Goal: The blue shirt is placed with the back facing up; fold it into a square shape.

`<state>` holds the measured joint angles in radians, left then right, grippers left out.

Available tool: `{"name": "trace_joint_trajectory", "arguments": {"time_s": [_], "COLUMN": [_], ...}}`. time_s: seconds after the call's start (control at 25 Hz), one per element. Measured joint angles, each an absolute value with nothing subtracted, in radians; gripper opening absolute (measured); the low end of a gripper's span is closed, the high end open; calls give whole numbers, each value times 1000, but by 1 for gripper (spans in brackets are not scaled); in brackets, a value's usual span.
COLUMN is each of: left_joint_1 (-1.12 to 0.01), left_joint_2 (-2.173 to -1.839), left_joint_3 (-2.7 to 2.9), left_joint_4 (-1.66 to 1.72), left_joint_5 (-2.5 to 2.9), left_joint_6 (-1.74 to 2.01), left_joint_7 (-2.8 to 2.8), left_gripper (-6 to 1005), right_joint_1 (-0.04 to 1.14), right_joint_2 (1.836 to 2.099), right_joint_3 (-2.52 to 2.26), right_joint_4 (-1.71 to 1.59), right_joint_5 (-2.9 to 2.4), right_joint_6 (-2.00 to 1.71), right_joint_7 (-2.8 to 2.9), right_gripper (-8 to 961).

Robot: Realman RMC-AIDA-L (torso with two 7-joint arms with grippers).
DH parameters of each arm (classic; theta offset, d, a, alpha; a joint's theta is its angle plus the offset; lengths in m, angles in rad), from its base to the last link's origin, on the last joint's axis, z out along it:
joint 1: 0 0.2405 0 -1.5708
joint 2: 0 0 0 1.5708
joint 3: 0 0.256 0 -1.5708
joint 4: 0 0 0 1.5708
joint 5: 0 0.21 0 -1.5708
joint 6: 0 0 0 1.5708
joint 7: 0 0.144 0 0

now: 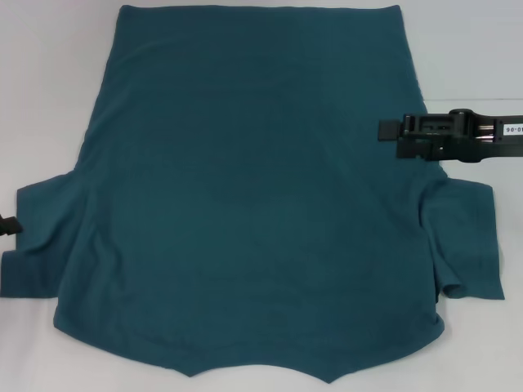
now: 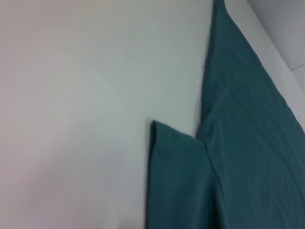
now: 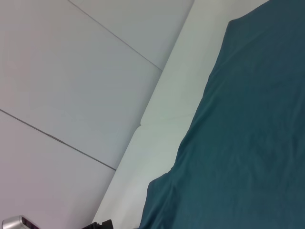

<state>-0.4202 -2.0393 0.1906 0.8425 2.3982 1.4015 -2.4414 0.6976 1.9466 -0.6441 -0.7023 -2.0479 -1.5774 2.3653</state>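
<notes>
Shirt status: the blue shirt (image 1: pixel 245 188) lies spread flat across the white surface (image 1: pixel 49 82), plain side up, hem on the far side from me and collar notch at the near edge. No fold made in the body yet, as far as I can judge; full width still laid out. Both sleeves stick out to the sides. The sleeve on my right (image 1: pixel 462 237) looks rumpled and partly turned over on itself; the one on my left (image 1: pixel 37 237) lies flatter. So the task reads as barely begun: sleeves and sides to bring in, then the length to fold over, before anything square results.

My right gripper (image 1: pixel 391 137) reaches in from the right at the shirt's side edge, above the right sleeve. Jaws: cannot tell whether parted or closed; no cloth pinched.

My left gripper (image 1: pixel 6 224) shows only as a dark tip at the left border, by the left sleeve. Jaws: cannot tell.

Writing: none visible on the shirt. A small white label on my right arm (image 1: pixel 515 129) reads something like "90-0"; partly cut off.
</notes>
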Motion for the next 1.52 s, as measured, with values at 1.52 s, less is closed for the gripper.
{"name": "trace_joint_trajectory", "arguments": {"time_s": [1.52], "left_joint_1": [-460], "left_joint_2": [-2031], "left_joint_3": [241], "left_joint_4": [781], "left_joint_5": [2434], "left_joint_6": [1334], "left_joint_7": [-2435], "left_gripper": [621], "right_joint_1": [686], "right_joint_2": [1942], "right_joint_3": [-630], "right_joint_4": [-698], "right_joint_5": [-2043], "right_joint_6": [-1575], "right_joint_7": [2373], "right_gripper": [884]}}
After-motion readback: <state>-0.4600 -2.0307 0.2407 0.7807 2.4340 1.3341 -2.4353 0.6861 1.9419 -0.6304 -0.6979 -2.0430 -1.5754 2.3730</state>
